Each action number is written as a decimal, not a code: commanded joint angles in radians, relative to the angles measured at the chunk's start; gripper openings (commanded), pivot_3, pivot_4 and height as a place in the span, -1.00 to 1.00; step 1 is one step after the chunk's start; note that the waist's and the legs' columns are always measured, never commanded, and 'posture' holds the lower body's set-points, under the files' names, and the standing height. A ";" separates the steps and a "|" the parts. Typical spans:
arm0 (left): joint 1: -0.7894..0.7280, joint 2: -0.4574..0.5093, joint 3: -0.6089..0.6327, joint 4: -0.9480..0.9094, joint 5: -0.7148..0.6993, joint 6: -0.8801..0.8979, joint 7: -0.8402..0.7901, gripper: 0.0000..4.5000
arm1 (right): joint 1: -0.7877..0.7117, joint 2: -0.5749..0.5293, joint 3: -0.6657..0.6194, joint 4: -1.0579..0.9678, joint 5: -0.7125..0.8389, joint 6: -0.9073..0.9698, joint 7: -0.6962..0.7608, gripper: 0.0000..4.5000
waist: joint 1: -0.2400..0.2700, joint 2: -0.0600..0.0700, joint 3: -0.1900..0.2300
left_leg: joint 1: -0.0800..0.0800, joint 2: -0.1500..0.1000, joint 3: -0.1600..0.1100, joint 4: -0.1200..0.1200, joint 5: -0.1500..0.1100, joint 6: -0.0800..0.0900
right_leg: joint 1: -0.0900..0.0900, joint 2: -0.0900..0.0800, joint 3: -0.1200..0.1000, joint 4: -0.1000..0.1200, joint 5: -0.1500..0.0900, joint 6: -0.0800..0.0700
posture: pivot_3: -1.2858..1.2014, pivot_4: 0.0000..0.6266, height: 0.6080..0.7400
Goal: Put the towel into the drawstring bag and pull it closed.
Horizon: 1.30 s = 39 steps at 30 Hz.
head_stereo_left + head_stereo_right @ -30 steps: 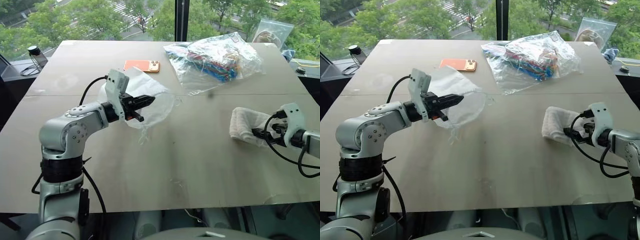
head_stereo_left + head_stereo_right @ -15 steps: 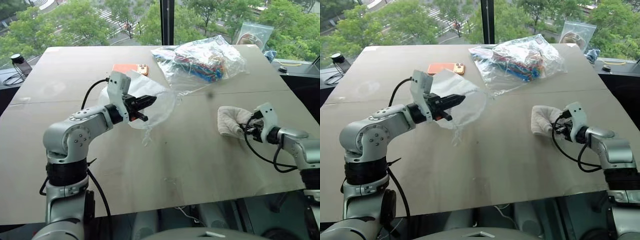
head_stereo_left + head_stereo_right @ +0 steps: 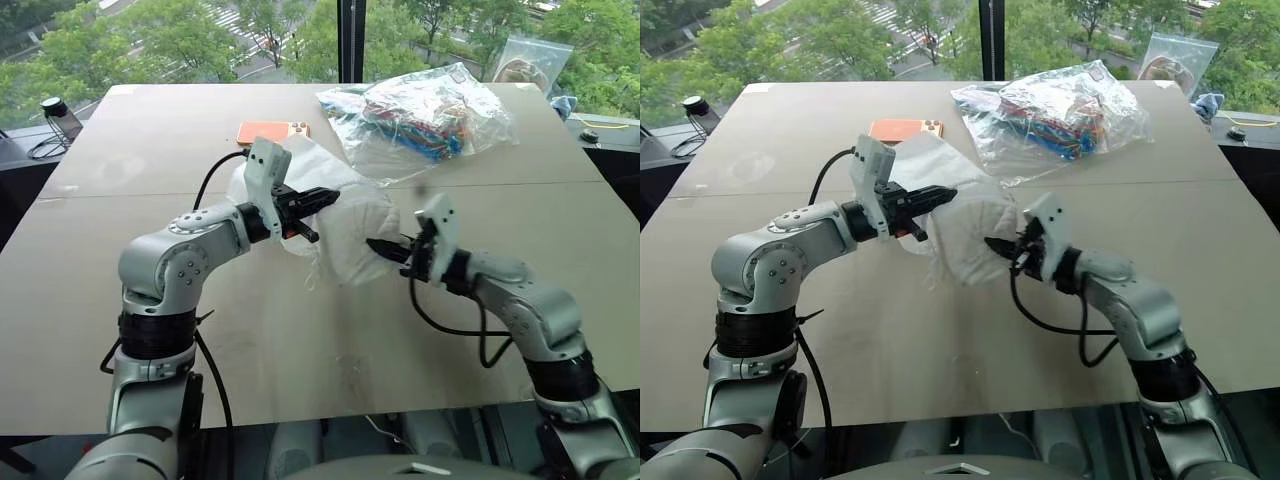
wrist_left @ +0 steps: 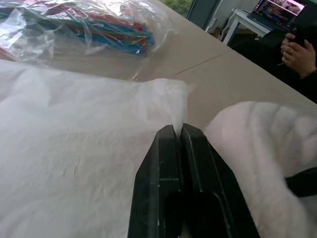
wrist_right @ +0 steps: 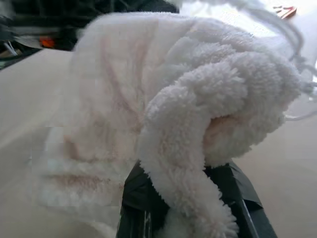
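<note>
We've got the left gripper (image 3: 325, 195) with its two black fingers pressed together on a pinch of the bag (image 3: 300, 170), holding it up off the table (image 3: 150, 130). In the left wrist view the fingers (image 4: 168, 163) are flush against each other with thin white fabric bunched at their tips, so we read that as a grip on the bag's rim.

The right gripper (image 3: 385, 248) is clamped on the towel (image 3: 358, 228). In the right wrist view the fluffy roll (image 5: 188, 109) bulges out past the fingers, nipped at its near end.

The key relation: the towel sits straight ahead of the right gripper, and the bag mouth is just beyond the towel, hanging from the left gripper's tips. Seen from the left gripper, the towel is just beside and below its fingertips, on the side toward the other arm. The towel's long axis runs roughly along the right gripper's pointing line, toward the bag.

Is the towel's front end already inside the mouth, or just pressed against the outside of the fabric? We can't tell for sure; white on white, and the bag is see-through. Probably at the opening.

The right arm is the one carrying, so the next push in is its job. The left just needs to keep the rim lifted and open. The cord (image 3: 312, 280) dangles below the bag, not yet pulled.
</note>
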 commanded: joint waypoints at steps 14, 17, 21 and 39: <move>0.090 0.032 0.012 -0.074 -0.051 -0.031 -0.080 -1.00 | -0.209 0.440 -0.403 0.187 0.286 0.170 -0.315 -1.00 | -0.001 0.001 0.001 | -0.001 0.000 -0.001 -0.001 0.000 0.000 | -0.001 -0.001 -0.002 0.000 0.000 0.000 | 0.03 -0.52 1.00; 0.046 0.009 0.044 -0.071 -0.135 0.027 -0.073 -1.00 | -0.216 0.467 -0.444 0.220 0.359 0.156 -0.297 -1.00 | -0.001 0.001 0.001 | -0.002 0.000 -0.002 -0.001 0.000 0.000 | -0.001 -0.001 -0.003 -0.001 0.000 0.000 | 0.03 -0.52 1.00; -0.033 -0.075 0.132 -0.036 -0.331 0.147 0.003 -1.00 | -0.225 0.476 -0.392 0.273 0.343 0.083 -0.247 -1.00 | -0.005 0.001 0.001 | -0.003 0.000 -0.003 -0.001 0.000 0.000 | -0.001 -0.001 -0.004 -0.001 0.000 0.000 | 0.03 -0.52 1.00; -0.007 -0.076 0.198 -0.002 -0.419 0.139 0.206 -1.00 | -0.133 0.412 -0.355 0.269 0.469 -0.033 -0.018 -1.00 | 0.001 0.002 0.001 | -0.004 0.000 -0.005 -0.001 0.000 0.000 | -0.001 -0.002 -0.007 -0.001 0.000 0.000 | 0.03 -0.52 1.00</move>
